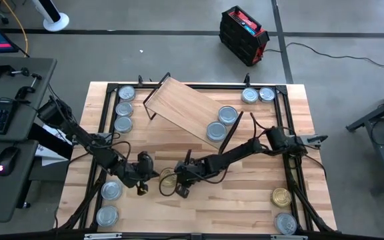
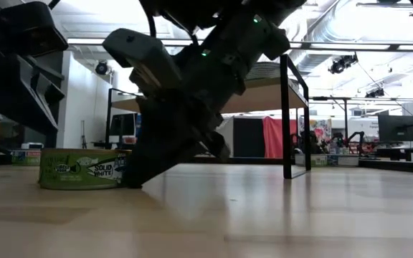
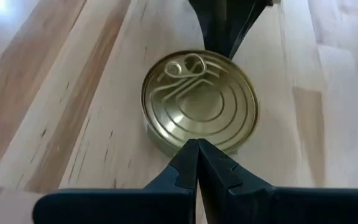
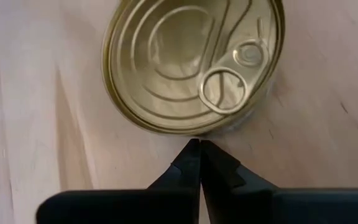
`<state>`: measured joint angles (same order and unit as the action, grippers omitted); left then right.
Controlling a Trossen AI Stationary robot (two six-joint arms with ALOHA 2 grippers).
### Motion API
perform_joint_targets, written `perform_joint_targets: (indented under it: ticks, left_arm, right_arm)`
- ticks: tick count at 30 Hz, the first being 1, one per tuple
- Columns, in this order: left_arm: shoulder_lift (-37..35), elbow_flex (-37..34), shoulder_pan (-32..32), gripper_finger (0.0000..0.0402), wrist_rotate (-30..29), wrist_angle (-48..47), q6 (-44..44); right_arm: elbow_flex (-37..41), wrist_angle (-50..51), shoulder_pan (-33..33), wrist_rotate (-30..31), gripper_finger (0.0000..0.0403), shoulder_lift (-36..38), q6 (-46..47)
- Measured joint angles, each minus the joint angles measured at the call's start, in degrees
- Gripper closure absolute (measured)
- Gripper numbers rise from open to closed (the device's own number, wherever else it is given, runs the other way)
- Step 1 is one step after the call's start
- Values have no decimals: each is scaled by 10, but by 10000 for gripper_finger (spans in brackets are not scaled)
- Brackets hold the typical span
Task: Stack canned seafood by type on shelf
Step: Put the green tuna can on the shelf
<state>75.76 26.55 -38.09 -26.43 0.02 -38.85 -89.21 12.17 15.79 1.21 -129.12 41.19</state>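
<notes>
A gold-topped tin [image 1: 169, 179] sits hemmed between the left hand [image 1: 147, 181] and right hand [image 1: 181, 183], both pinched closed; bare surface [image 1: 232, 207] lies open nearer the front edge

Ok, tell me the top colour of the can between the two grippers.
Gold, with a ring pull; the can shows best in the left wrist view.

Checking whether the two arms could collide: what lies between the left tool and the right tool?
A gold-topped can lies flat on the table between the left tool and the right tool, both shut; both wrist views show each tip at its rim.
</notes>
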Motion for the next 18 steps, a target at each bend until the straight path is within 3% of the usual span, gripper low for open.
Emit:
perform_joint_targets:
  ticks: [12, 18]
  left_arm:
    - [96, 1, 0, 401, -13, 100, -10]
    - [103, 2, 0, 401, -20, 92, -16]
  right_arm:
    - [-11, 24, -5, 11, 403, -1, -7]
    - [-9, 15, -3, 11, 403, 10, -25]
